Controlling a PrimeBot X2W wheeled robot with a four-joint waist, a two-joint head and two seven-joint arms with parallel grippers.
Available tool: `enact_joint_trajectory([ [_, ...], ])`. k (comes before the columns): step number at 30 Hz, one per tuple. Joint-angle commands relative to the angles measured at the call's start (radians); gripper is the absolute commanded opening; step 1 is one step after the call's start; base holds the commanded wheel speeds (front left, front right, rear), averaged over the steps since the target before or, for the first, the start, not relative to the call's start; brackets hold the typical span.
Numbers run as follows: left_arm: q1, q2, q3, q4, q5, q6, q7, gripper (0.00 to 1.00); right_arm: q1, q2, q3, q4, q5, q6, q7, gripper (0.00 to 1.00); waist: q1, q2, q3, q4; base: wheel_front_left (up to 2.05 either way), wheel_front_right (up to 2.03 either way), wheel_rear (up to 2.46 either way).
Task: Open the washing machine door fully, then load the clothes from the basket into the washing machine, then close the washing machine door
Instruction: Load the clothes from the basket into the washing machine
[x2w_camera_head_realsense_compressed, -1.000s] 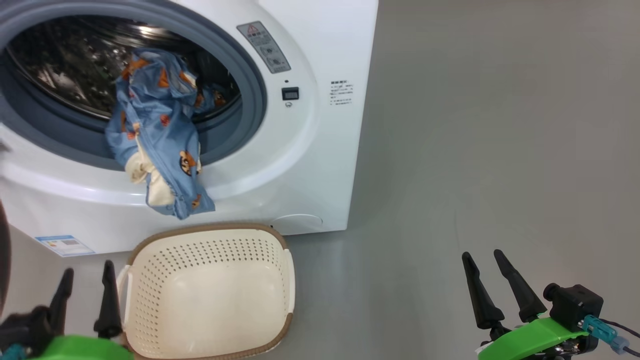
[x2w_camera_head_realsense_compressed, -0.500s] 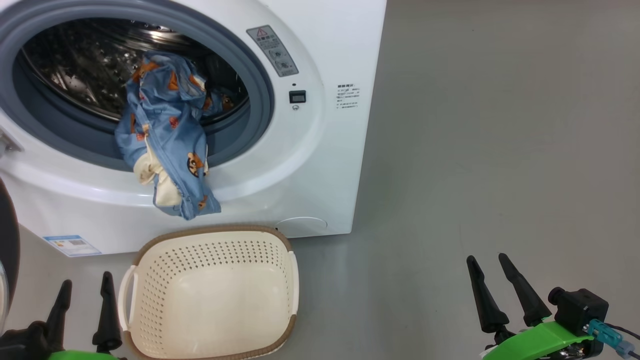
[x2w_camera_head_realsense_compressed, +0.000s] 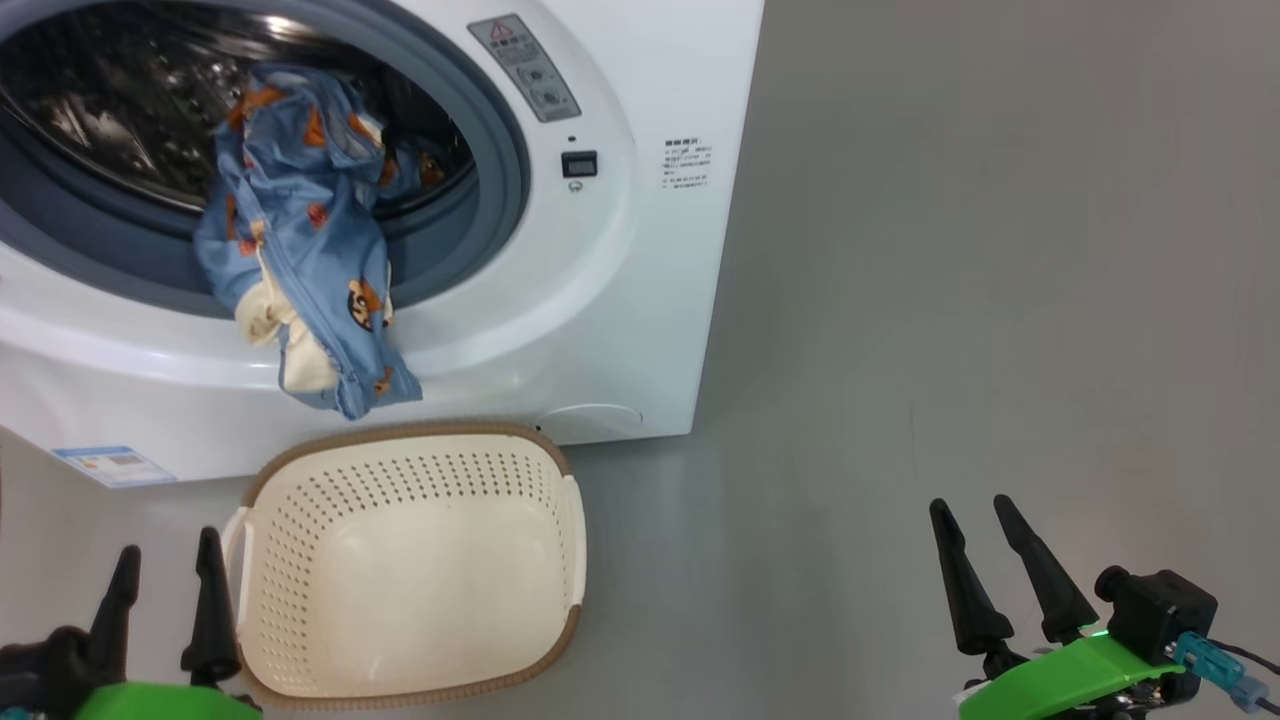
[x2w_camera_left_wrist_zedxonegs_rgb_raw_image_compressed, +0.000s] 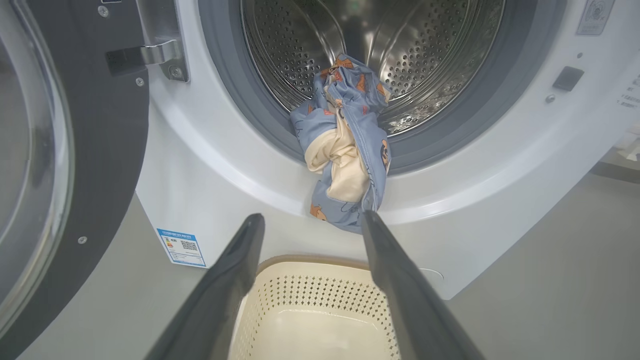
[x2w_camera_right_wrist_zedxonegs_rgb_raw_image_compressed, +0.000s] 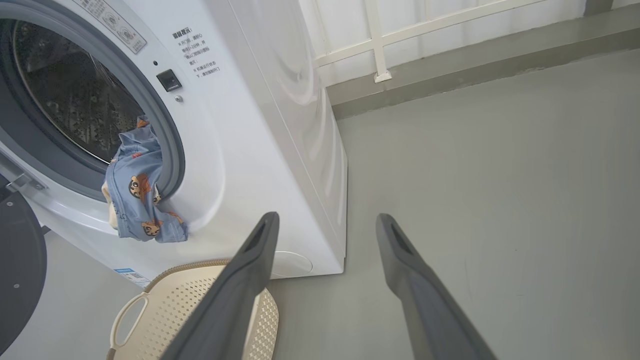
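**A:** What sits nearest?

**B:** The two pincers. In the head view the left pincer (x2w_camera_head_realsense_compressed: 168, 542) is at 7 o'clock, its two long dark fingers spread wide with nothing between them. The right pincer (x2w_camera_head_realsense_compressed: 968, 502) is at 5 o'clock above the plain grey floor (x2w_camera_head_realsense_compressed: 950, 300), also spread wide and holding nothing.

**A:** And the basket?

**B:** The small cream perforated plastic basket (x2w_camera_head_realsense_compressed: 420, 480) with the brown woven-look rim stands on the floor just beside the left pincer, on its 3 o'clock side. It is close in front of the machine, and its pale bottom shows bare.

**A:** Where are the clothes?

**B:** The clothes (x2w_camera_head_realsense_compressed: 300, 230), soft light-blue garments with orange-brown cartoon prints and beige lining, are bunched at 10 o'clock. They lie half inside the big white front-loading washing machine (x2w_camera_head_realsense_compressed: 610, 300). They spill from the perforated steel drum (x2w_camera_left_wrist_zedxonegs_rgb_raw_image_compressed: 425, 45) over the grey-blue rubber gasket (x2w_camera_head_realsense_compressed: 505, 200) and down the white front. The lowest fold hangs above the basket's far rim without touching it.

**A:** The door?

**B:** In the left wrist view the large round door (x2w_camera_left_wrist_zedxonegs_rgb_raw_image_compressed: 100, 150), glossy black rim around clear glass, stands swung open at 9 o'clock on a metal hinge (x2w_camera_left_wrist_zedxonegs_rgb_raw_image_compressed: 160, 50).

**A:** Anything further?

**B:** A small blue label sticker (x2w_camera_head_realsense_compressed: 110, 465) sits low on the machine's front at 8 o'clock.
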Motion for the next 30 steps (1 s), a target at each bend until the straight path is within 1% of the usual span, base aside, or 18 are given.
enact_joint_trajectory([
  [1, -0.045, 0.030, 0.027, -0.014, -0.016, -0.002, -0.005, 1.00, -0.026, -0.002, 0.019, -0.028, -0.013, 0.002, -0.012, 1.00, 0.0000, 0.0000, 0.029, -0.005, 0.00, 0.00, 0.00],
  [13, -0.209, 0.111, -0.034, 0.071, -0.090, -0.002, -0.005, 1.00, -0.109, 0.035, 0.022, -0.047, -0.035, 0.002, -0.012, 1.00, 0.0000, 0.0000, 0.198, -0.023, 0.00, 0.00, 0.00],
  [18, -0.284, 0.139, -0.069, 0.114, -0.115, -0.002, -0.005, 1.00, -0.138, 0.043, 0.028, -0.051, -0.040, 0.002, -0.012, 1.00, 0.0000, 0.0000, 0.242, -0.035, 0.00, 0.00, 0.00],
  [26, -0.453, 0.197, -0.157, 0.218, -0.179, -0.002, -0.005, 1.00, -0.183, 0.051, 0.049, -0.052, -0.042, 0.002, -0.012, 1.00, 0.0000, 0.0000, 0.313, -0.064, 0.00, 0.00, 0.00],
  [30, -0.524, 0.226, -0.206, 0.257, -0.208, -0.002, -0.005, 1.00, -0.200, 0.052, 0.064, -0.053, -0.024, 0.002, -0.012, 1.00, 0.0000, 0.0000, 0.337, -0.080, 0.00, 0.00, 0.00],
])
